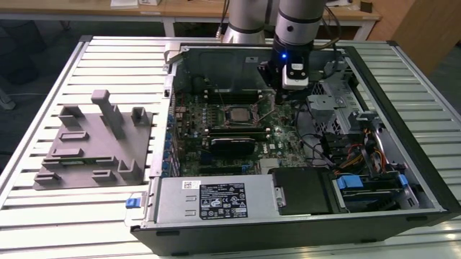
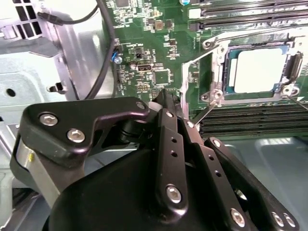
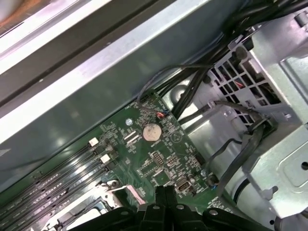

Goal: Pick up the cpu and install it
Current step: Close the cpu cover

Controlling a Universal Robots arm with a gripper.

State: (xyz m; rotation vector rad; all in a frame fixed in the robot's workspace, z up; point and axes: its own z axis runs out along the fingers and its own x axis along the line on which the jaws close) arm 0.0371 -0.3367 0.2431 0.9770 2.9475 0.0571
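We see the small flat square cpu with its pale silver top plate (image 2: 259, 70) lying inside the square metal socket (image 2: 219, 57) on the green motherboard (image 2: 144, 33). The black two-fingered gripper (image 2: 166, 94) hangs just beside the socket, fingers pressed together on nothing. The thin metal socket lever (image 2: 206, 113) looks unlatched to us, so a knock from the fingertips could leave the chip crooked.

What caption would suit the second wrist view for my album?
Shut gripper above the motherboard, cpu seated in its socket nearby.
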